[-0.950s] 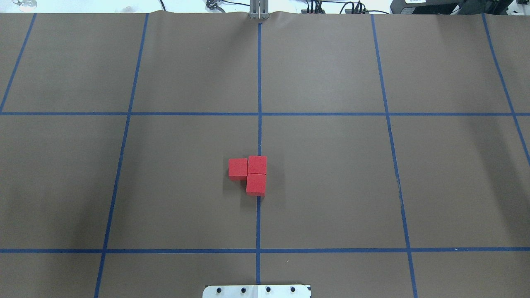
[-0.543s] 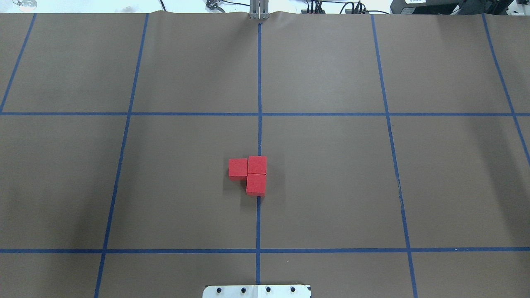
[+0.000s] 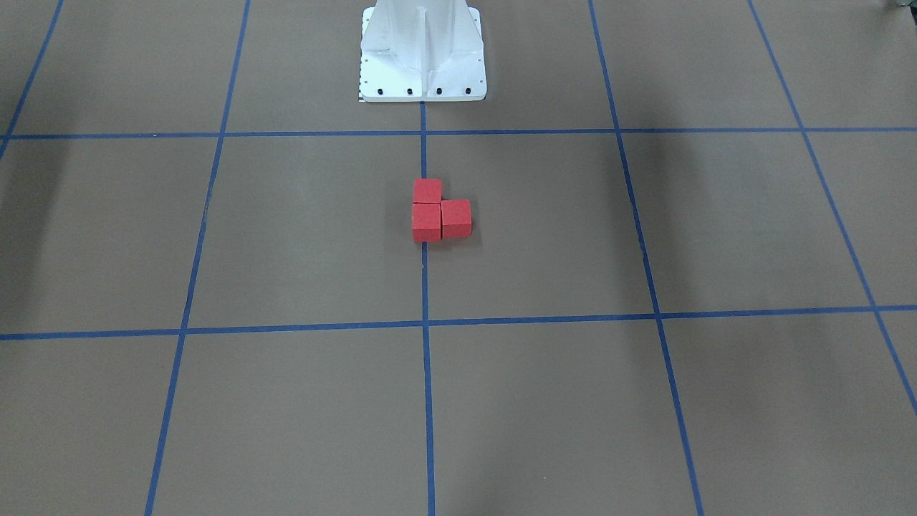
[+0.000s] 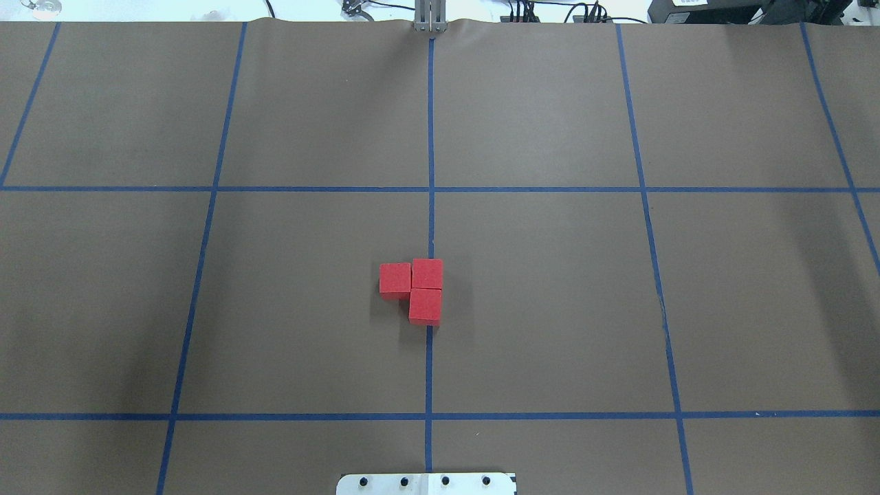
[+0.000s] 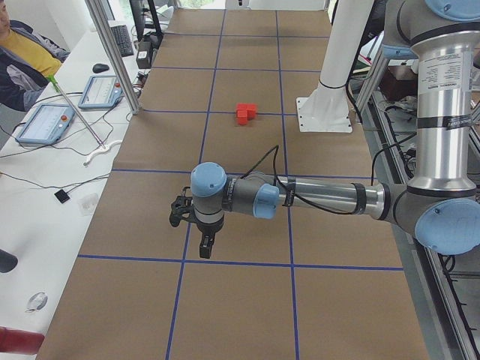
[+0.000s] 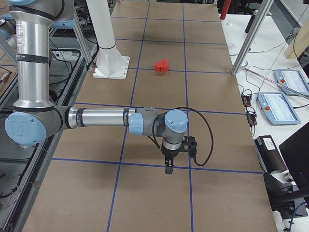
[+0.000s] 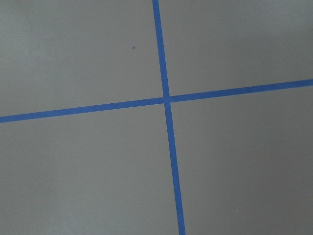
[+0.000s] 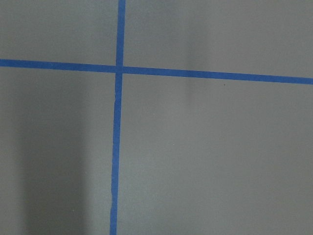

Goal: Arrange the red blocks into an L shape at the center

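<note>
blocks [image 4: 427, 273]: three, touching, L-shape on ctr line [image 4: 430, 137]
L gripper [image 5: 204, 251]: well apart from blocks; grip state can't tell
R gripper [image 6: 167, 168]: well apart too; can't tell

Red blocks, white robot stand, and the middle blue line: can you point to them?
red blocks [image 4: 427, 274]: overhead view, top of corner block.
white robot stand [image 3: 423, 50]: front-facing view, its sloping front.
middle blue line [image 4: 430, 137]: overhead view, stretch beyond the blocks.

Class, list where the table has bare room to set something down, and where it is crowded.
Bare: the grid squares either side of the centre line, and the far row. Crowded: only the three red blocks, touching in an L at that line.
</note>
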Motion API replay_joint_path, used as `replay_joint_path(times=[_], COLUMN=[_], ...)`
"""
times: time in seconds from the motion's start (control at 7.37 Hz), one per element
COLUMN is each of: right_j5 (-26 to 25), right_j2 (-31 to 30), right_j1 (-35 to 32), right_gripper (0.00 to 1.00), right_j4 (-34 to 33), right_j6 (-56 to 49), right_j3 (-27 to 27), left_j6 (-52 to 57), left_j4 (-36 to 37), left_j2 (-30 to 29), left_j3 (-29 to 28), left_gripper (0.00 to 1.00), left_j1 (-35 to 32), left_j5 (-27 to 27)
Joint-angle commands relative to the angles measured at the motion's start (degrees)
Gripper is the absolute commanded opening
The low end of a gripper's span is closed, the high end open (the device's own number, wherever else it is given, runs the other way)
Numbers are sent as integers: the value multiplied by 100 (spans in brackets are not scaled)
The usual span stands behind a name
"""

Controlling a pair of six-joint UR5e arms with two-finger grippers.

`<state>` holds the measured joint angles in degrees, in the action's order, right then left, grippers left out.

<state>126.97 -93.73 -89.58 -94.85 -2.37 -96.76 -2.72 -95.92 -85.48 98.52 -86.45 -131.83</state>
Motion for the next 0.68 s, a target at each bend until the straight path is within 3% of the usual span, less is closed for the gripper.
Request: replay_joint_path(times=[0.0, 0.54], right_j5=[47, 382], right_j2=[30, 13], right_j1=[-103, -666], right_gripper=[100, 100], right_j4=[-7, -52], right_j6=[0, -18], right_j3=[-18, 17], left_j6=[0, 0], left_j4=[-6, 3], left_j2=[-4, 5], left_j3=[0, 9], left_gripper=[100, 100], left_j1=[-3, -3], left_j5=[0, -9])
